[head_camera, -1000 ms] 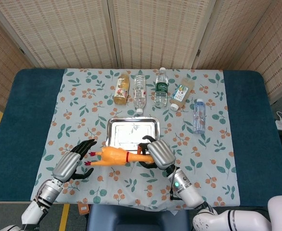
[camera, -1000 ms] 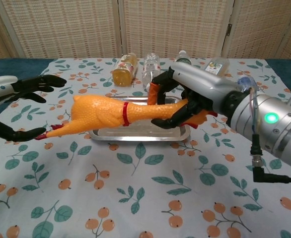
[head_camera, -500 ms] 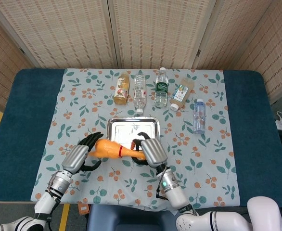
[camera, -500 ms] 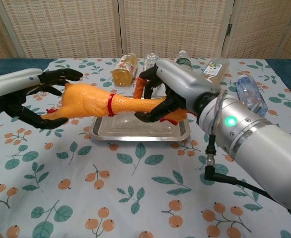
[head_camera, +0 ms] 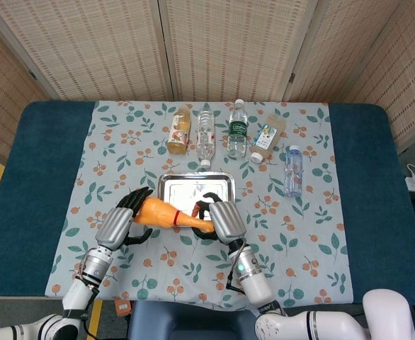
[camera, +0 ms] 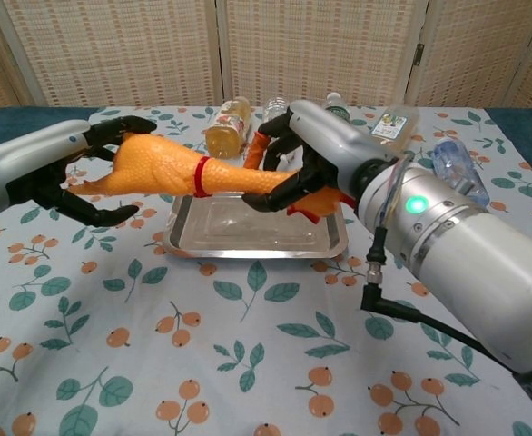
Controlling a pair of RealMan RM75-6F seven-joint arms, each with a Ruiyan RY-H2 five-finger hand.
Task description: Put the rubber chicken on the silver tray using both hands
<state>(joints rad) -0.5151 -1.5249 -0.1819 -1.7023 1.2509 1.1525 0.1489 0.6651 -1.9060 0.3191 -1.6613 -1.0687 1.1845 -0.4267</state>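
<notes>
The orange rubber chicken (head_camera: 166, 213) (camera: 180, 169) with a red neck band hangs in the air, stretched between both hands. My left hand (head_camera: 122, 225) (camera: 62, 177) cups its fat body end at the left. My right hand (head_camera: 219, 219) (camera: 316, 159) grips its head end at the right. The silver tray (head_camera: 214, 184) (camera: 248, 242) lies flat on the cloth, just beyond and beneath the chicken's right half; the chicken's body end sits left of the tray's left edge.
Several bottles lie in a row behind the tray: an amber one (head_camera: 180, 130), a clear one (head_camera: 205, 134), a green-labelled one (head_camera: 237, 129), a juice bottle (head_camera: 265, 137), and a water bottle (head_camera: 293, 171) to the right. A floral cloth (head_camera: 122, 142) covers the blue table.
Both hands have carried the raised chicken a little farther away from me, further over the tray's front-left part.
</notes>
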